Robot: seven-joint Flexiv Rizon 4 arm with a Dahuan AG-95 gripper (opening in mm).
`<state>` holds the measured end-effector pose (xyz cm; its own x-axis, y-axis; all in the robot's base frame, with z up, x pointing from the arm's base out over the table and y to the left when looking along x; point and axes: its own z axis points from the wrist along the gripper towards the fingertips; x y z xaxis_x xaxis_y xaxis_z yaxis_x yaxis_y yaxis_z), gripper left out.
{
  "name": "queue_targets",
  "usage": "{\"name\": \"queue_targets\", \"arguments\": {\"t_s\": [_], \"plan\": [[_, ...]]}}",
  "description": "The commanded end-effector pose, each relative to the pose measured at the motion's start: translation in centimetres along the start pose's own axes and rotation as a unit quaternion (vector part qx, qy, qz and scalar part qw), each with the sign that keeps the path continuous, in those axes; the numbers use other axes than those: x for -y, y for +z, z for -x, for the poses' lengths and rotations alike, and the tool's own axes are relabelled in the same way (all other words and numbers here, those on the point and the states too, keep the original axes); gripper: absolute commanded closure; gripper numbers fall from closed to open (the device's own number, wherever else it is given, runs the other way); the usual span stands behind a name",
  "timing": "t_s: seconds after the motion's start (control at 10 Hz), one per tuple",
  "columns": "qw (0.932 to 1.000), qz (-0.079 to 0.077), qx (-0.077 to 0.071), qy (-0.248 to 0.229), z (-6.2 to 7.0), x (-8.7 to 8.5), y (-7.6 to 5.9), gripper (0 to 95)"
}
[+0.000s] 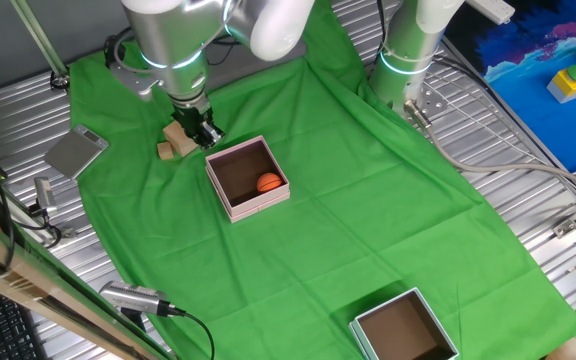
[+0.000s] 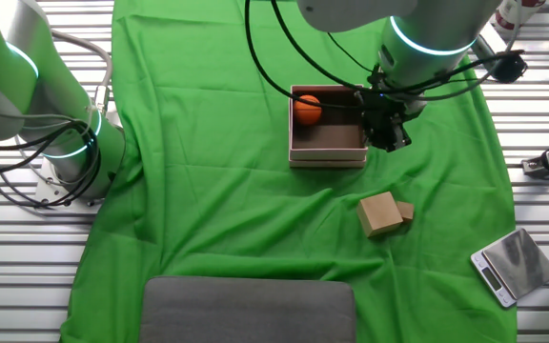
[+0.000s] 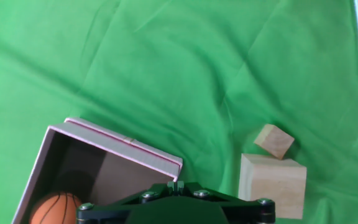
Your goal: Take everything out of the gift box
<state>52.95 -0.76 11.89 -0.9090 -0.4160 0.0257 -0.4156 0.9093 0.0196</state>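
The pale pink gift box [image 1: 230, 201] lies open on the green cloth, with the orange ball [image 1: 269, 183] in one corner of its brown inside. The tan wooden cube [image 1: 178, 135] lies on the cloth outside the box. My gripper [image 1: 206, 135] hangs between the cube and the box's near wall, fingers closed together and empty. In the other fixed view the gripper [image 2: 392, 143] is at the box's [image 2: 327, 157] right edge, the ball [image 2: 308, 110] sits inside and the cube [image 2: 379, 212] lies below. The hand view shows the box wall [image 3: 123, 146], ball [image 3: 58, 208], cube [image 3: 272, 183] and gripper [image 3: 176, 185].
A small brown wooden block [image 3: 274, 141] touches the cube. A larger teal-grey box [image 1: 405, 328] stands at the cloth's front edge. A small metal scale [image 2: 513, 262] lies partly on the cloth. A second arm's base [image 1: 408, 60] stands at the back.
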Motion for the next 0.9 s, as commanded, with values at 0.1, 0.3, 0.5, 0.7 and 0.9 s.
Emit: {"name": "queue_targets", "arguments": {"t_s": [0.1, 0.3, 0.5, 0.7, 0.9], "plan": [[0.9997, -0.001, -0.002, -0.022, 0.0, 0.0, 0.1, 95.0], [0.9996, 0.0, -0.004, -0.028, 0.0, 0.0, 0.1, 95.0], [0.9995, -0.001, -0.004, -0.03, 0.0, 0.0, 0.1, 95.0], [0.9992, 0.004, -0.01, -0.038, -0.3, -0.5, -0.9, 95.0], [0.9994, 0.01, -0.02, -0.025, -0.6, -2.0, -1.6, 95.0]]}}
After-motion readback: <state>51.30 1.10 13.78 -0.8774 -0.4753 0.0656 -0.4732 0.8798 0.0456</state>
